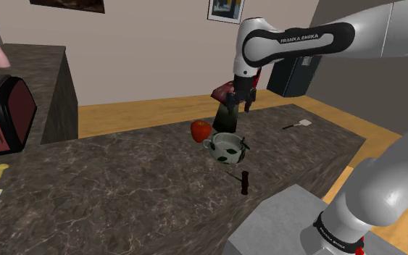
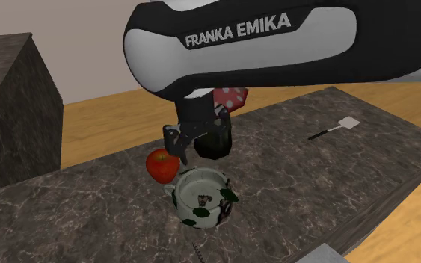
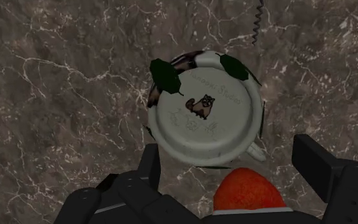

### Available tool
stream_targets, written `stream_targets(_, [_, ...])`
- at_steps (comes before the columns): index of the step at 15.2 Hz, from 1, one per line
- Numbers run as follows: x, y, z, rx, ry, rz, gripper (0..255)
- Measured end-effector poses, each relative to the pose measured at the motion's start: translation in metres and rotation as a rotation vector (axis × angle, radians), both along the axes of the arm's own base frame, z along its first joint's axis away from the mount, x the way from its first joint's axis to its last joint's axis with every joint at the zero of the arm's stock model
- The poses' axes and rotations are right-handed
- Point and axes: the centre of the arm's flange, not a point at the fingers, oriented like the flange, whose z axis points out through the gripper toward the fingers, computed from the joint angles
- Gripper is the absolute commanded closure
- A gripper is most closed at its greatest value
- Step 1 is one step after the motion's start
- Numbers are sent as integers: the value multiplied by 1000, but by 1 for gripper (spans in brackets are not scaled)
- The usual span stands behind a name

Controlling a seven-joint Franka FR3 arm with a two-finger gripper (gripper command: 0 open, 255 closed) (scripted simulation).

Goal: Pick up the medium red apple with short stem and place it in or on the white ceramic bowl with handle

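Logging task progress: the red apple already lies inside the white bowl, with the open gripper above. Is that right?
Not quite. The red apple sits on the counter beside the white bowl, not inside it; the wrist view shows the bowl holding nothing. The gripper is open above, as you said.

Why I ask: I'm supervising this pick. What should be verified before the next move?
1. Claw open: ok, fingers stand apart.
2. Red apple free: ok, on the countertop, not held.
3. Apple lined up between the fingers: ok in the wrist view, roughly.
4. Claw down at apple height: not ok, it hangs above.
5. Finger room between apple and spotted bowl: cannot tell, they sit very close.
6. Bowl upright and empty: ok.
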Motion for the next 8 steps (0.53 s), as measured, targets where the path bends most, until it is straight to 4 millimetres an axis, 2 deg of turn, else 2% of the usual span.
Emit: stream_targets(8, [100,7,-42,30,1,-36,0])
